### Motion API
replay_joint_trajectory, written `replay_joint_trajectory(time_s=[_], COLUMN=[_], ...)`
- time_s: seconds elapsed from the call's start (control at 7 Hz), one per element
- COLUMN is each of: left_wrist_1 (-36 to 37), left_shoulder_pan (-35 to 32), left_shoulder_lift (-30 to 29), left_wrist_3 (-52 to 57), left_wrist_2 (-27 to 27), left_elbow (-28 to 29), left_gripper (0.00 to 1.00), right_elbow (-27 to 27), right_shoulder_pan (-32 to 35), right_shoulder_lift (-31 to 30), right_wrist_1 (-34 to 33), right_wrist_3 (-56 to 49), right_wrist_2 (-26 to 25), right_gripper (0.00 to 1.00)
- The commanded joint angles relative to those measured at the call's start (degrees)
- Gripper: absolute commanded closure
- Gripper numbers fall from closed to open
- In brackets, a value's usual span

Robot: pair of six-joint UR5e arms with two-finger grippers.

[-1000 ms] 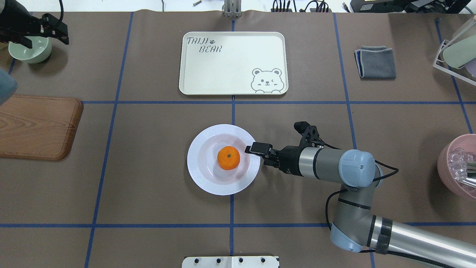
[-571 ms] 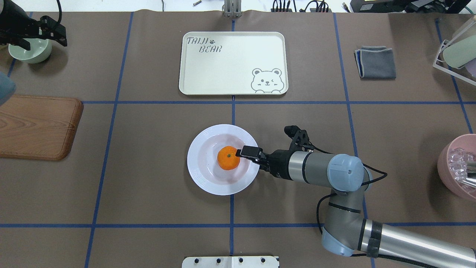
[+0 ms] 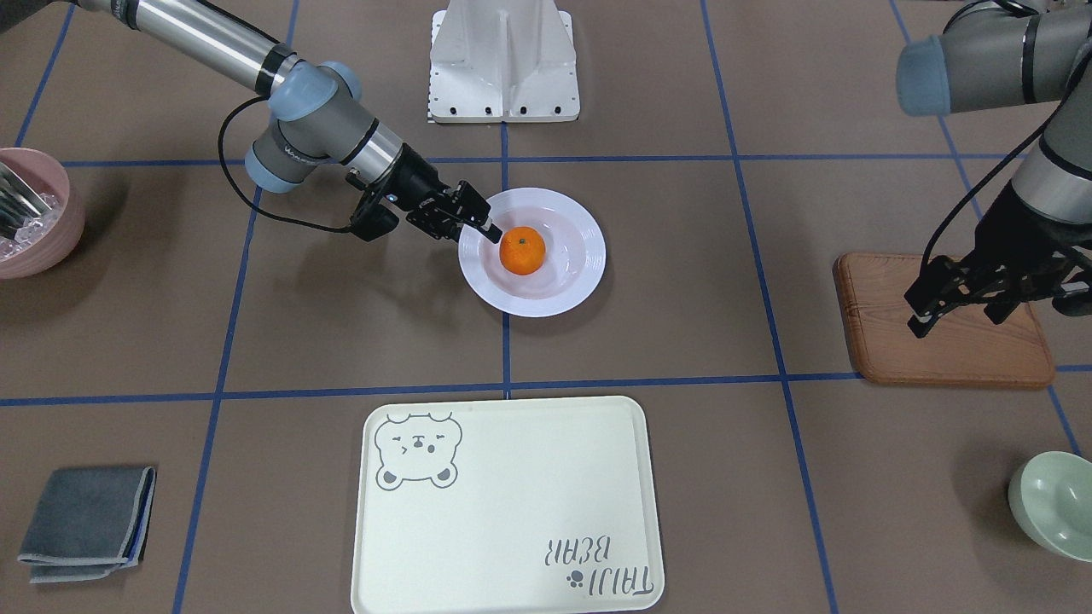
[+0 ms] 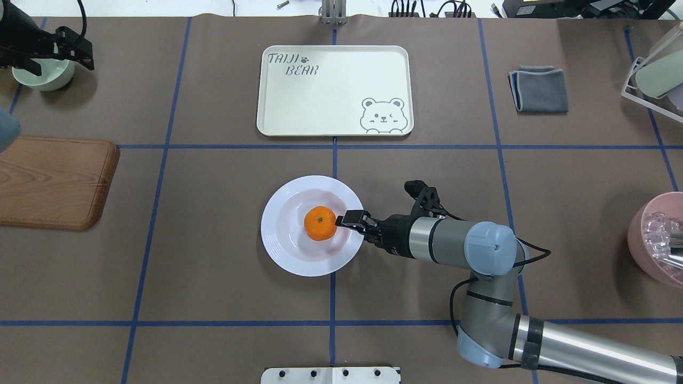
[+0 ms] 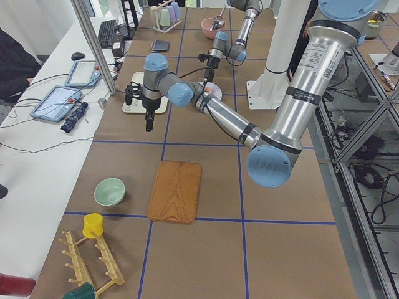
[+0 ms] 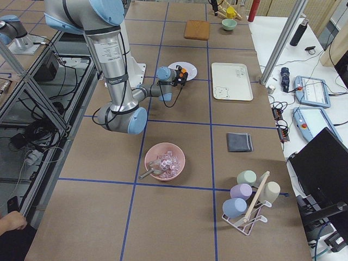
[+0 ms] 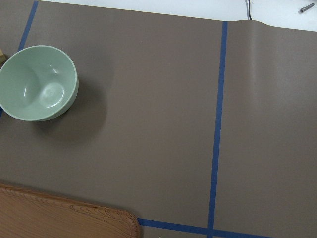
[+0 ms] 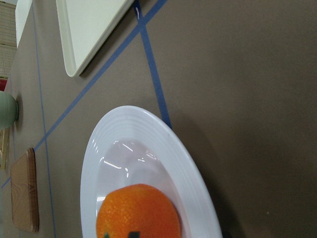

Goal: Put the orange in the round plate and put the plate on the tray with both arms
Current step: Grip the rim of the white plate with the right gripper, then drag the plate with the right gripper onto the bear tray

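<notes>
The orange (image 4: 320,223) lies in the well of the white round plate (image 4: 283,250) at the table's middle. My right gripper (image 4: 348,218) reaches in from the right. Its upper finger lies over the plate's right rim, with the tip beside the orange (image 3: 522,251). The jaws look open at the rim. In the right wrist view the plate (image 8: 148,129) and the orange (image 8: 138,213) fill the lower frame. The cream tray (image 4: 331,85) lies bare beyond the plate. My left gripper (image 4: 61,66) hangs open high at the far left and holds nothing.
A wooden board (image 4: 53,181) lies at the left edge, with a pale green bowl (image 7: 37,82) beyond it. A grey folded cloth (image 4: 539,89) sits at the far right. A pink bowl (image 4: 659,240) and a cup rack (image 4: 653,69) stand along the right edge.
My right gripper has slid left from the plate's outer edge to beside the orange. The plate, with the orange in it, has shifted slightly left. The left gripper drifted a little left.
</notes>
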Motion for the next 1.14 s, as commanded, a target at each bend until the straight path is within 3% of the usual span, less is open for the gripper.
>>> replay_joint_trajectory(time_s=[0.0, 0.14, 0.43, 1.0], left_wrist_1=[0.0, 0.0, 0.0, 0.1], left_shoulder_pan=[-0.1, -0.1, -0.1, -0.2], left_shoulder_lift=[0.1, 0.6, 0.7, 0.7], left_wrist_3=[0.0, 0.0, 0.0, 0.0], left_wrist_2=[0.0, 0.0, 0.1, 0.3], left_elbow=[-0.2, -0.5, -0.5, -0.4], left_gripper=[0.01, 0.01, 0.01, 0.01], right_elbow=[0.0, 0.0, 0.0, 0.4], right_shoulder_pan=[0.0, 0.0, 0.0, 1.5], right_shoulder_lift=[0.4, 0.5, 1.8, 5.5], right_wrist_1=[0.0, 0.0, 0.1, 0.8], right_wrist_3=[0.1, 0.1, 0.7, 8.0], right_wrist_2=[-0.1, -0.1, -1.4, -12.6], right_gripper=[0.59, 0.67, 1.00, 1.00])
